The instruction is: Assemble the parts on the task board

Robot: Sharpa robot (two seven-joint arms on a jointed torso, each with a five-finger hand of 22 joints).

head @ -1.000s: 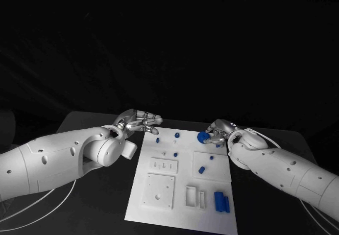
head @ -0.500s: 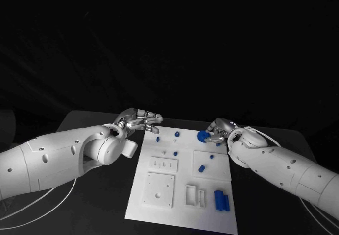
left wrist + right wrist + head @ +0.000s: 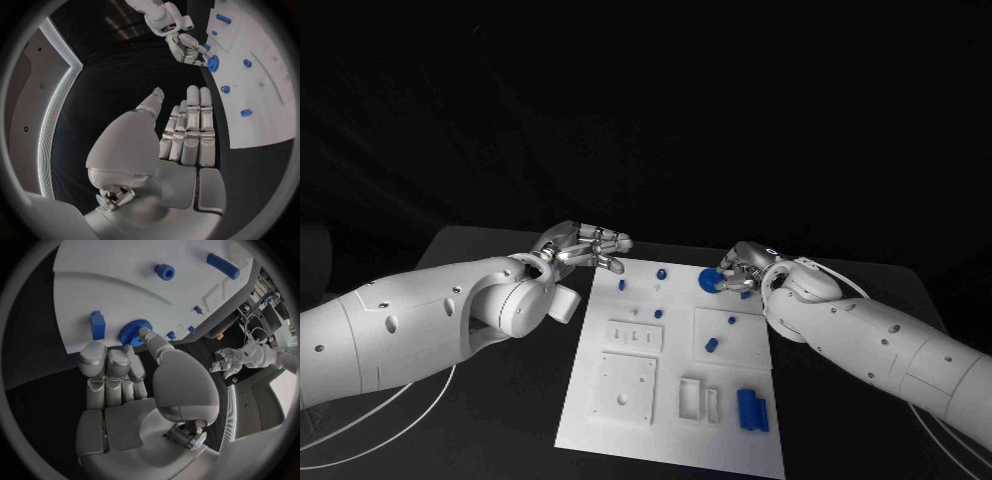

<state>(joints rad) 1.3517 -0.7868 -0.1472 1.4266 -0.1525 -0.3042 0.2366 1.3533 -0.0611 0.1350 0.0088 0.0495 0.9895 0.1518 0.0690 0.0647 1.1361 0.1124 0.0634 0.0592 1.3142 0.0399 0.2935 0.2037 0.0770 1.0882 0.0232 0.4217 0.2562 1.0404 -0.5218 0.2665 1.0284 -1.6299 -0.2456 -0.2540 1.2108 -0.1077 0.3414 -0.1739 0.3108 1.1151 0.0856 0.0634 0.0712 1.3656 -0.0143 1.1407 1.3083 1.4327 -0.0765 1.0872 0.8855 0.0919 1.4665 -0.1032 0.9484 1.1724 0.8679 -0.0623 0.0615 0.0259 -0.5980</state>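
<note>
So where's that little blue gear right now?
The blue gear sits at the task board's far right corner, against the right hand's fingertips.

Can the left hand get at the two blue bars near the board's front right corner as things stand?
Probably yes, though it's a long reach. The left hand is open off the task board's far left corner, holding nothing. The blue bars lie uncovered at the opposite corner, and the right hand is busy with the blue gear far from them.

Right hand (image 3: 750, 272) gripping a blue gear (image 3: 713, 281) at the task board (image 3: 672, 420) far corner.
</note>
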